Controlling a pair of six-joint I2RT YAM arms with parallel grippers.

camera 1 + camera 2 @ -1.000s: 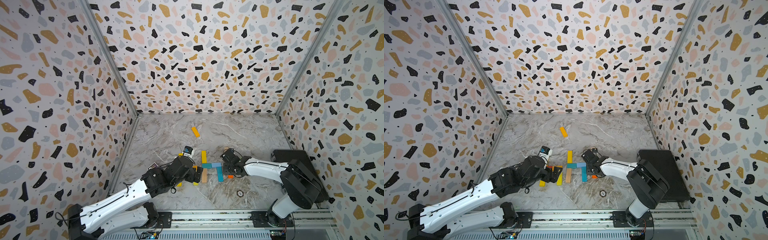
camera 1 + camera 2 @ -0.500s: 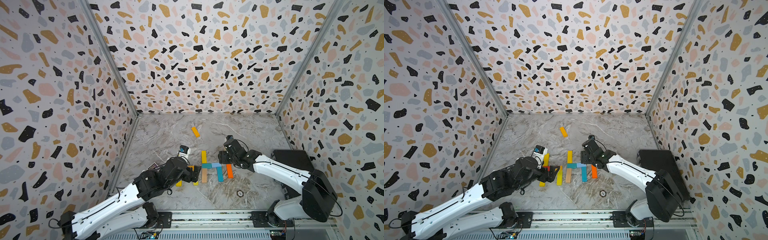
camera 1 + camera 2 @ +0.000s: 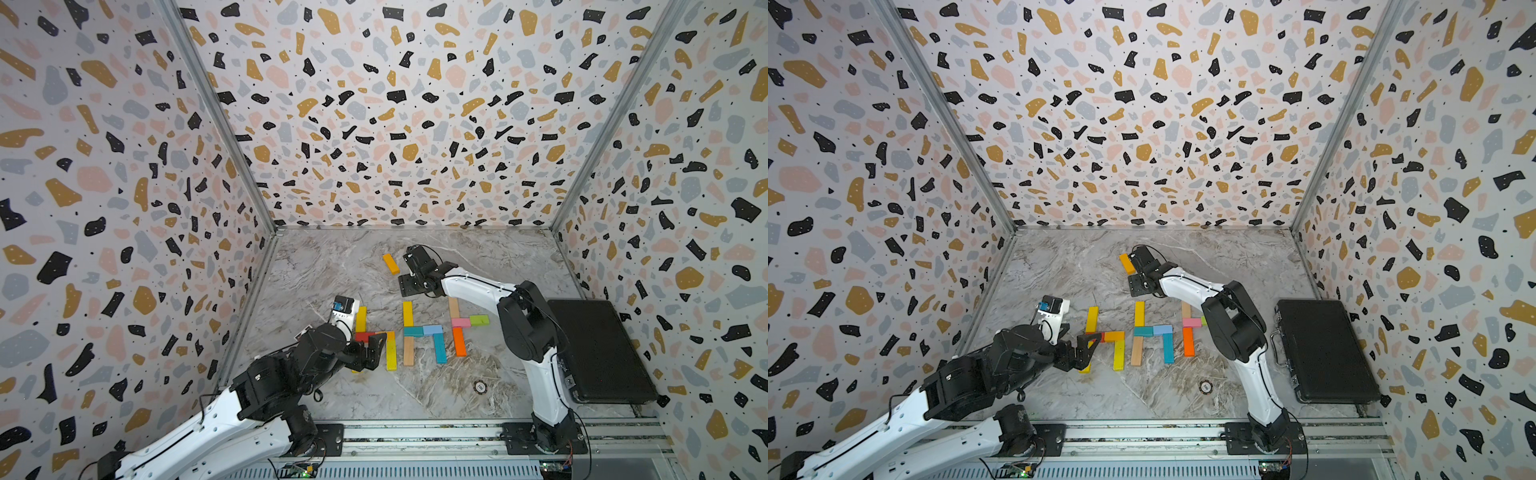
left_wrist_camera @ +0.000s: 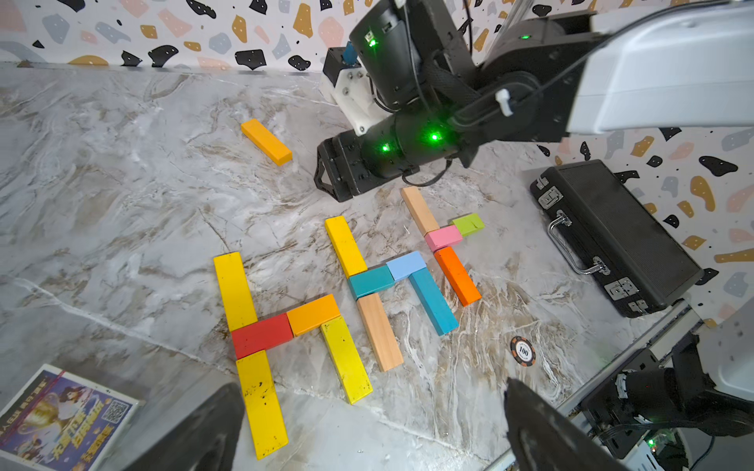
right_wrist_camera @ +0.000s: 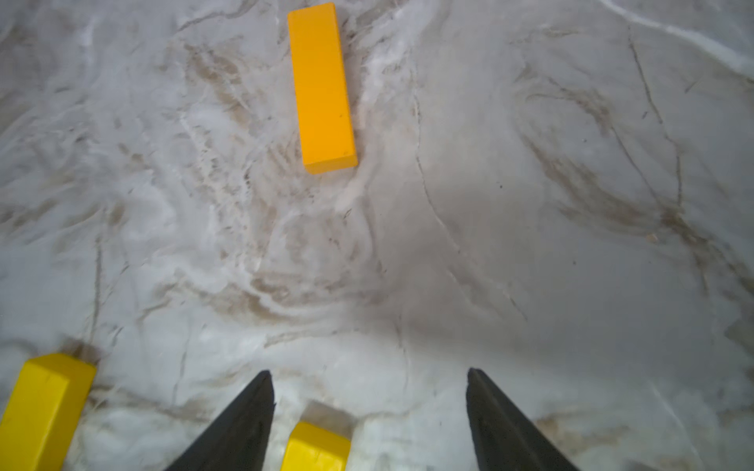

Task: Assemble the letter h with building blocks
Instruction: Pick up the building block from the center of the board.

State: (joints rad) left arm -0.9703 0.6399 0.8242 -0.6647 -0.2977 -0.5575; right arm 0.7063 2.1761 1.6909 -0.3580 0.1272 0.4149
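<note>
Just smooth rectangular blocks (image 4: pixel 234 290) on veined marble (image 4: pixel 122 183)

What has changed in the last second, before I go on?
The right gripper opened, let go of the orange-red block beside the teal block, and moved away toward the loose orange block near the far wall. The left gripper stayed open as its arm drew back to the left.

There were fifteen building blocks (image 4: pixel 234 289): four yellow, two amber, two teal, two plain wood, and one each of red, light blue, pink, green and orange. Also one black case (image 4: pixel 620 240), one poker chip (image 4: pixel 522 350), one printed card (image 4: pixel 61 412).
</note>
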